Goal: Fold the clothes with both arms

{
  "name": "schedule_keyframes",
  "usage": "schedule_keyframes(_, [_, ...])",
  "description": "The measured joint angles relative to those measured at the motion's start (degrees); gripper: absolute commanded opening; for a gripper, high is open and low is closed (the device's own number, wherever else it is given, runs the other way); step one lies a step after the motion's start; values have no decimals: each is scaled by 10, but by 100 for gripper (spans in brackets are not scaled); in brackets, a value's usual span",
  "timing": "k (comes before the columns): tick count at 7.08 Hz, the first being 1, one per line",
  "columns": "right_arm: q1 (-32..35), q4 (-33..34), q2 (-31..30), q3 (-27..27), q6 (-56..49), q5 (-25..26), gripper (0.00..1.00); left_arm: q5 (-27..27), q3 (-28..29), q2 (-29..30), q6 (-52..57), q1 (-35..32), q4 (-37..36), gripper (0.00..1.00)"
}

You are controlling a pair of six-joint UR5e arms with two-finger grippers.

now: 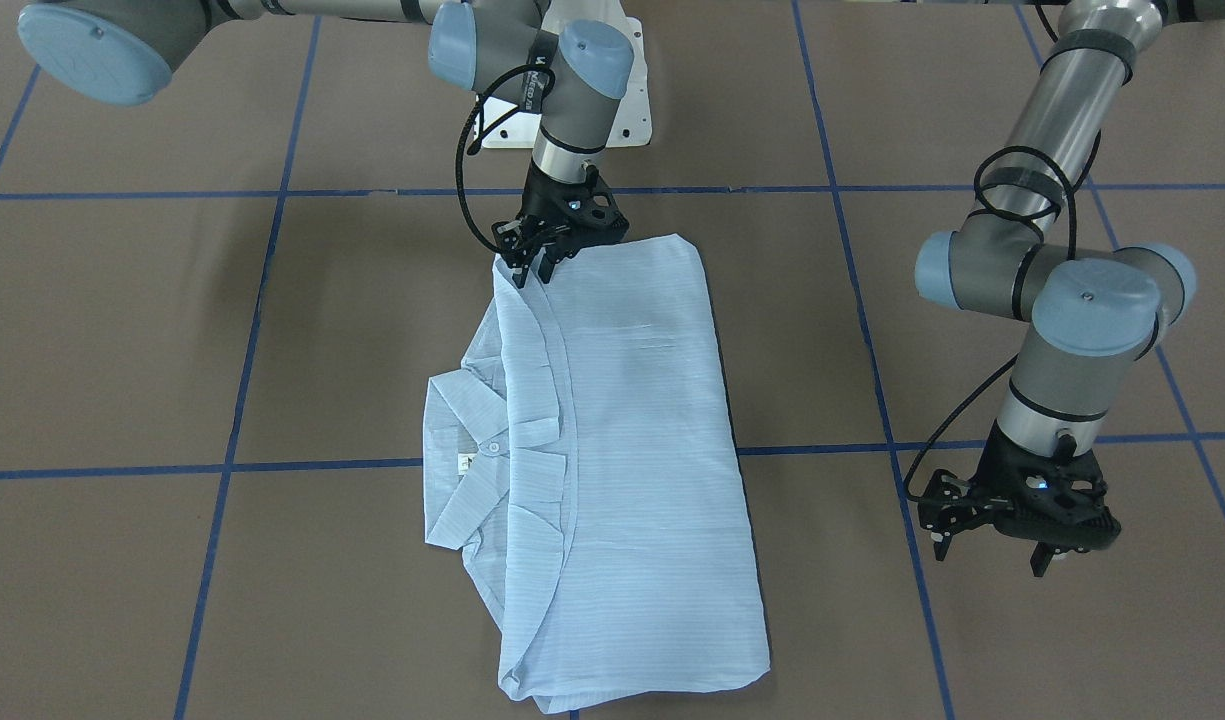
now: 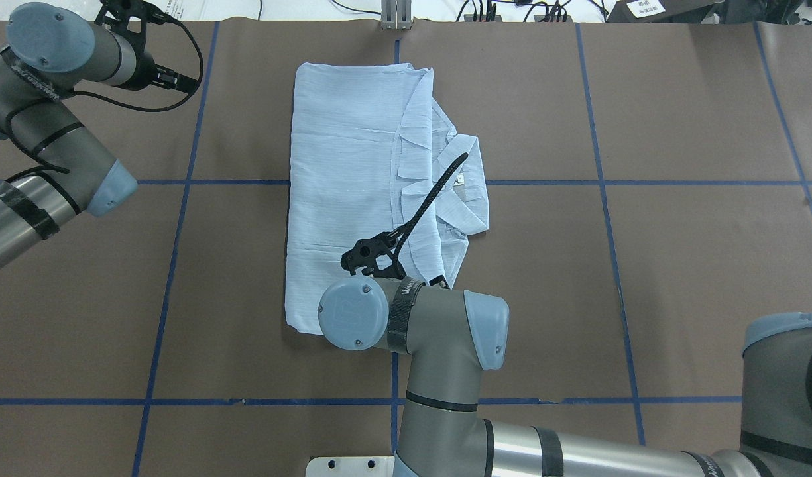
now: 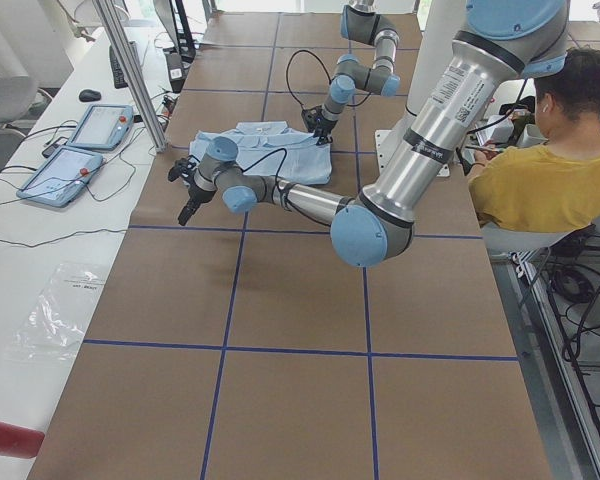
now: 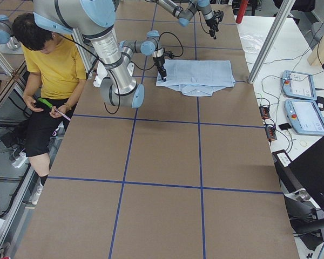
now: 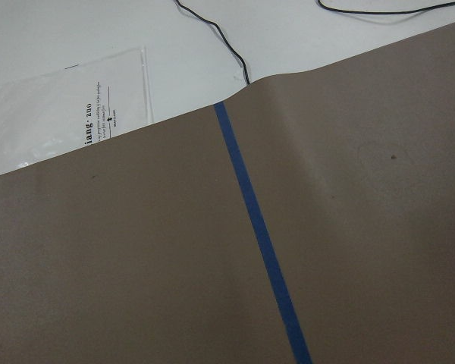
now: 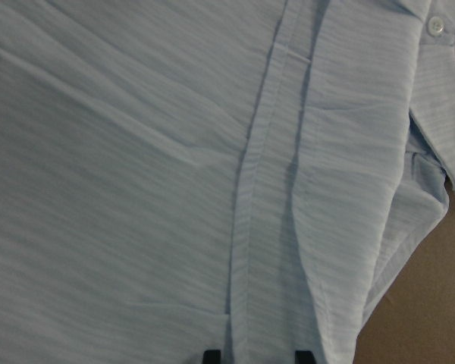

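Observation:
The pale-blue striped shirt (image 1: pixel 632 450) (image 2: pixel 346 185) lies folded into a long rectangle in the middle of the table, collar (image 1: pixel 472 460) and neck label facing up. My right gripper (image 1: pixel 535 270) (image 2: pixel 369 255) is down on the shirt's corner nearest the robot base. In the right wrist view its two fingertips (image 6: pixel 212 355) stand apart, open, with the shirt's flat front strip (image 6: pixel 258 189) between them. My left gripper (image 1: pixel 990 555) (image 3: pixel 187 205) hangs open above bare table, well off to the shirt's side, holding nothing.
A seated person in a yellow top (image 3: pixel 570 150) (image 4: pixel 48 59) is beside the robot. Two control tablets (image 3: pixel 80 145) and a plastic bag (image 5: pixel 61 106) lie on the white side table beyond the brown top. A metal post (image 3: pixel 130 70) stands near the shirt's far end.

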State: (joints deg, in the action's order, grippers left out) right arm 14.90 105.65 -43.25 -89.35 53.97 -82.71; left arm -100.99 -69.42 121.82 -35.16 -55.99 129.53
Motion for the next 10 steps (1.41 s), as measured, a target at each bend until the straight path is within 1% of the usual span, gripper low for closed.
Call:
schedule_keyframes(1, [-1,0,-1,1,0,0,7,0,0,0,0,0,1,100])
schedule_keyframes(2, [-1,2,-1,1,1,0,0,0,1,0,0,0,2,100])
schedule_keyframes(6, [10,4,-3,-9,2,3,0,0,0,0,-1,0,3,100])
schedule_keyframes(7, [19,4,-16,-28,4,2,0,0,0,0,-2,1,3,100])
schedule_keyframes(8, [28,4,-48,-68,7,1,0,0,0,0,-3,1,3,100])
schedule_keyframes(9, [34,2,-95,-119,16,1,0,0,0,0,-4,1,3,100])
schedule_keyframes(10, [36,0,-136,-154,42,1,43,0,0,0,-5,2,3,100])
